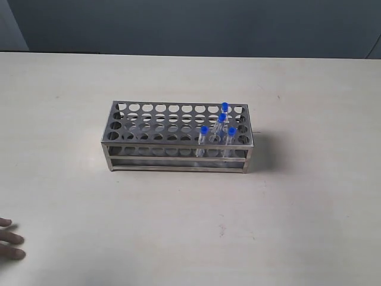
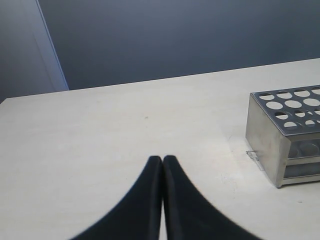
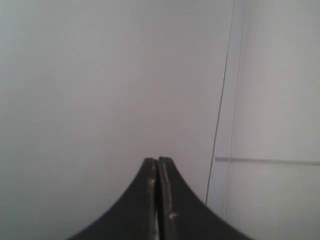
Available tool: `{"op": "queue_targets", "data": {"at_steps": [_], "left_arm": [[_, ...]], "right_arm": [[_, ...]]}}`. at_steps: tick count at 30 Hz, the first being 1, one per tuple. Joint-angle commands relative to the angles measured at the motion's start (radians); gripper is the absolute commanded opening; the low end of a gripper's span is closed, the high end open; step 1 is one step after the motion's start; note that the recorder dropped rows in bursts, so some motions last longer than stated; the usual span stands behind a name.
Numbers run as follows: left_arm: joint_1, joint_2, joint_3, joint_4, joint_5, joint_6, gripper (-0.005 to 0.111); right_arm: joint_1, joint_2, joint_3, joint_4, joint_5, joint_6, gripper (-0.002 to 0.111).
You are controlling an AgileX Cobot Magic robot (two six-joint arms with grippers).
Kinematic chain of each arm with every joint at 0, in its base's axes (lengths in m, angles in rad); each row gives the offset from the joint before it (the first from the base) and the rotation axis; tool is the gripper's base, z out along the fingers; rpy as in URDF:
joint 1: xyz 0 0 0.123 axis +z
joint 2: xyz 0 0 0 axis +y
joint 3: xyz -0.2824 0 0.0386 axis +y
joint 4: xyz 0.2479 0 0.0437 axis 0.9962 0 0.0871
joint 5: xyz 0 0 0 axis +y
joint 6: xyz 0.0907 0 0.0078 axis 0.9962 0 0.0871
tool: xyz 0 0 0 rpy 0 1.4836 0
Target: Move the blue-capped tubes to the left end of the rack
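Exterior view showed one silver rack (image 1: pixel 172 143) sitting on the pale tabletop (image 1: pixel 178 226). Four blue-capped tubes (image 1: pixel 221 118) stood upright in holes at the right end of the rack, close together. Two robot hands showed up in the wrist views. The left hand (image 2: pixel 162 159) hung over the tabletop near one short end of the rack, not touching it. Its two black fingers were pressed tight together with nothing between them. The right hand (image 3: pixel 158 160) was closed the same way, held nothing, and pointed at a plain pale surface. A person's fingertips (image 1: pixel 9 239) poked in at the bottom left edge of the exterior view.
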State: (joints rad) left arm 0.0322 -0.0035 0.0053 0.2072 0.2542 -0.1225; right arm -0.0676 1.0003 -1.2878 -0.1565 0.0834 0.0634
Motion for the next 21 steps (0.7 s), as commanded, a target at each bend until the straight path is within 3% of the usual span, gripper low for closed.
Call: {"op": "queue_targets", "data": {"at_steps": [1,13,16,21], "left_arm": [[-0.004,0.003,-0.005,-0.005,-0.008,-0.001,0.001],[-0.004,0.003,-0.005,-0.005,-0.008,-0.001,0.001],[-0.004,0.003,-0.005,-0.005,-0.008,-0.001,0.001],[-0.004,0.003,-0.005,-0.005,-0.008,-0.001,0.001]], "right_arm": [[0.064,0.208,-0.042,-0.016,0.086,-0.033,-0.001],[0.362,0.22,0.766,0.097,-0.537,-0.01,-0.001],[0.41,0.22,0.878,0.093,-0.623,0.007,-0.001],[0.513,0.22,0.94,-0.003,-0.588,0.094,-0.001]]}}
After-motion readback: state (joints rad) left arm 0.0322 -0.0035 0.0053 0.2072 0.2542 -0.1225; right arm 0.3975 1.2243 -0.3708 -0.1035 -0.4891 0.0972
